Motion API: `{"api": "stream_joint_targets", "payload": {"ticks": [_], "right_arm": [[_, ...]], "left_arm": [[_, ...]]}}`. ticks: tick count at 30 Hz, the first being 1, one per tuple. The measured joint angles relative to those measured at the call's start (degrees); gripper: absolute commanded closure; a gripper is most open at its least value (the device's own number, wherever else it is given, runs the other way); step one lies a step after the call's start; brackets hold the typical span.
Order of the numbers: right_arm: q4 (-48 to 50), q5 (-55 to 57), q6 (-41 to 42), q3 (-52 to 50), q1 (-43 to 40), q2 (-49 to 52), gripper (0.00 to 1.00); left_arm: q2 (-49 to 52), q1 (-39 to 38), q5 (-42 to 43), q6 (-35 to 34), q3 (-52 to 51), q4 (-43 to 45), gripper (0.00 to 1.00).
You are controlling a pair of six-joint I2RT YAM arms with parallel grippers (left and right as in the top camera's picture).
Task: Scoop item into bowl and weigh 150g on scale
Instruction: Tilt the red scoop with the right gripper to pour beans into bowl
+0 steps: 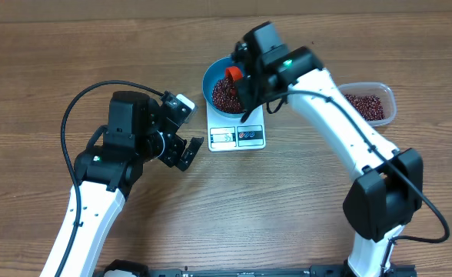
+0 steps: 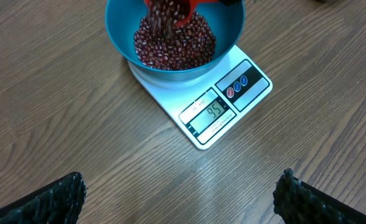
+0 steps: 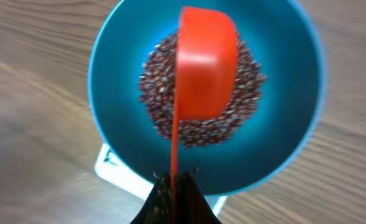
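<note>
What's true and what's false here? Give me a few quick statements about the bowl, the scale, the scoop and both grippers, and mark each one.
1. The bowl sits on the scale. True.
2. The right gripper is shut on the handle of the scoop. True.
3. The left gripper holds the scoop. False: it is open and empty, apart from the scale.
4. The bowl is empty. False: it holds a heap of beans.
5. The scoop is tipped over the bowl. True.
</note>
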Motion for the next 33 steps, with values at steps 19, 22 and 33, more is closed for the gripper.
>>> {"api": "stream_joint_targets", "payload": {"ticks": [19, 22, 33], "right_arm": [[0.5, 27.8, -0.2, 0.0, 8.9, -1.6, 0.96], [0.5, 28.0, -0.2, 0.0, 8.9, -1.6, 0.96], [1.2, 25.8, -0.2, 0.0, 8.5, -1.8, 0.96]], "left_arm": [[0.0, 0.0, 0.0, 0.0, 0.0, 0.0, 0.00], [0.0, 0.0, 0.0, 0.0, 0.0, 0.0, 0.00], [0.0, 0.0, 0.0, 0.0, 0.0, 0.0, 0.00]]}}
